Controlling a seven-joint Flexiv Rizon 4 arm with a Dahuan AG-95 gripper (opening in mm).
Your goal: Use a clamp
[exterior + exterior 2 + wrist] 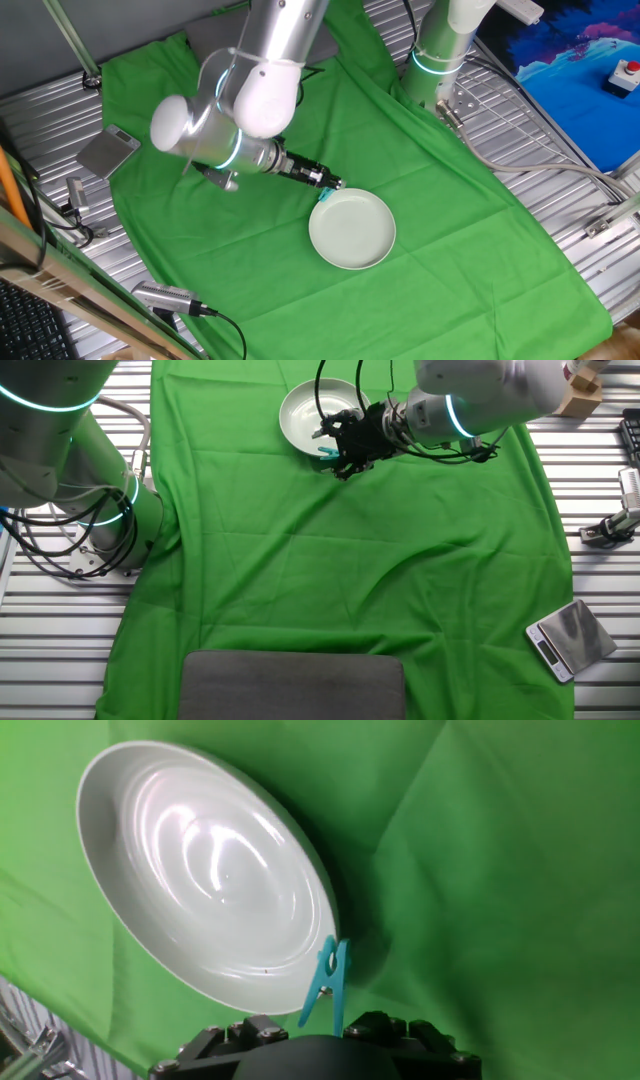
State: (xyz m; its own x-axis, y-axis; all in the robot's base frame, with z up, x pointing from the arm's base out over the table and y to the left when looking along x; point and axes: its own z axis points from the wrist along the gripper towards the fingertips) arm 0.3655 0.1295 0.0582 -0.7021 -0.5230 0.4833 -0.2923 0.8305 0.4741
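Observation:
The teal clamp (327,980) stands between my gripper's (318,1025) black fingers, its V legs free at the fingertips. Its pointed end touches the near rim of the white round plate (200,870); I cannot tell whether it bites the rim. In one fixed view the gripper (328,186) sits at the plate's (352,230) upper-left edge, with the clamp (322,196) at its tip. In the other fixed view the gripper (340,448) is at the plate's (300,410) lower-right rim, and the clamp (328,452) shows as a small teal spot.
A green cloth (300,280) covers the table. A second arm's base (440,60) stands at the back. A small scale (568,638) and a grey pad (292,685) lie near the cloth's edges. Bare metal slats (560,130) surround the cloth.

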